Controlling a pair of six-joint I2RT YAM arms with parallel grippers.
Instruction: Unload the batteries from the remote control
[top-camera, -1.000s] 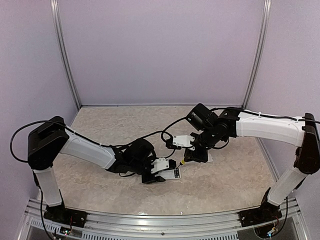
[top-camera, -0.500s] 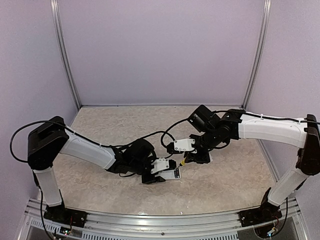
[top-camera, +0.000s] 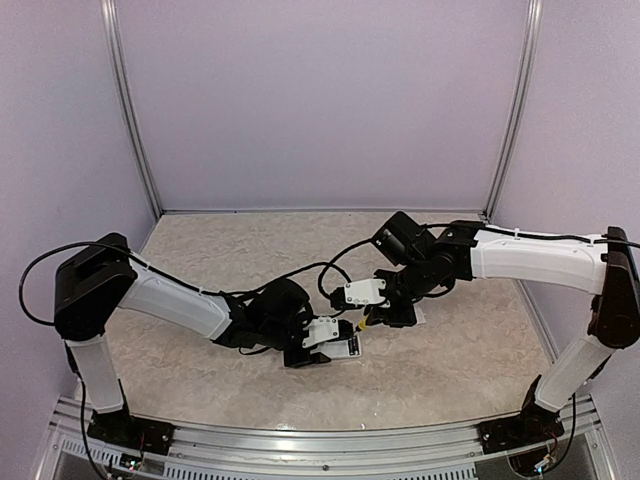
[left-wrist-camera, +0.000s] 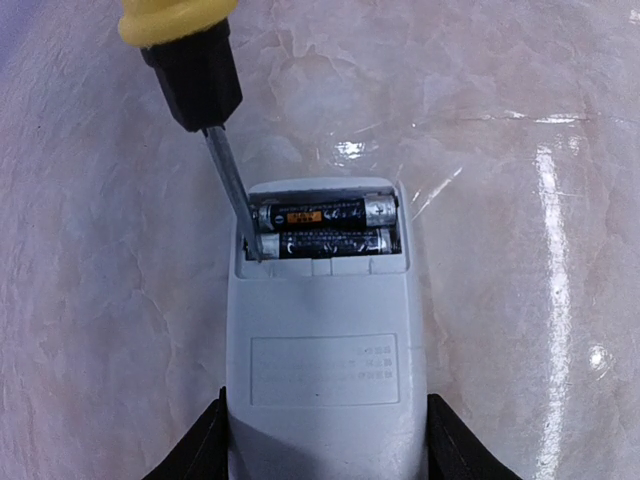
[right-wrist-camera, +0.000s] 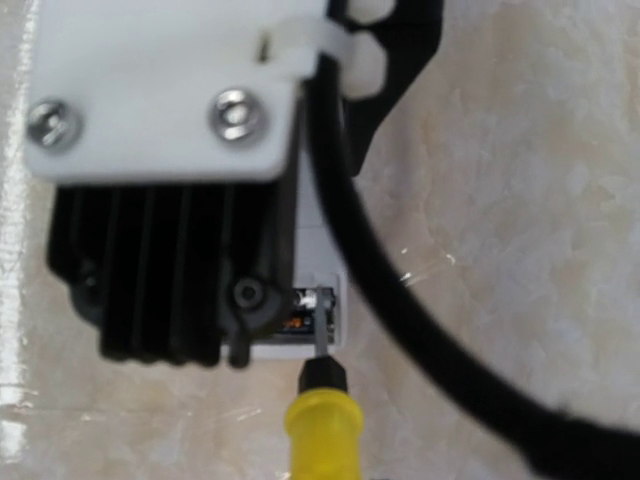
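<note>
The white remote control (left-wrist-camera: 325, 350) lies back-up on the table with its compartment open. Two dark batteries (left-wrist-camera: 325, 228) sit side by side inside it. My left gripper (left-wrist-camera: 325, 462) is shut on the remote's near end, one black finger (left-wrist-camera: 195, 452) on each side. My right gripper (top-camera: 385, 312) holds a yellow-handled screwdriver (right-wrist-camera: 325, 430). Its own fingers are out of the right wrist view. The metal shaft (left-wrist-camera: 235, 190) reaches into the compartment at the batteries' left ends. From above, the remote (top-camera: 347, 347) shows between both grippers.
A black cable (right-wrist-camera: 400, 290) loops over the remote in the right wrist view, and the left gripper's body (right-wrist-camera: 170, 260) hides most of the compartment there. A small white piece (top-camera: 419, 316) lies beside the right gripper. Marbled tabletop (top-camera: 200, 250) surrounds them.
The right gripper has shifted slightly left and toward the near edge, bringing the screwdriver closer over the remote. The left arm and the remote have not moved.
</note>
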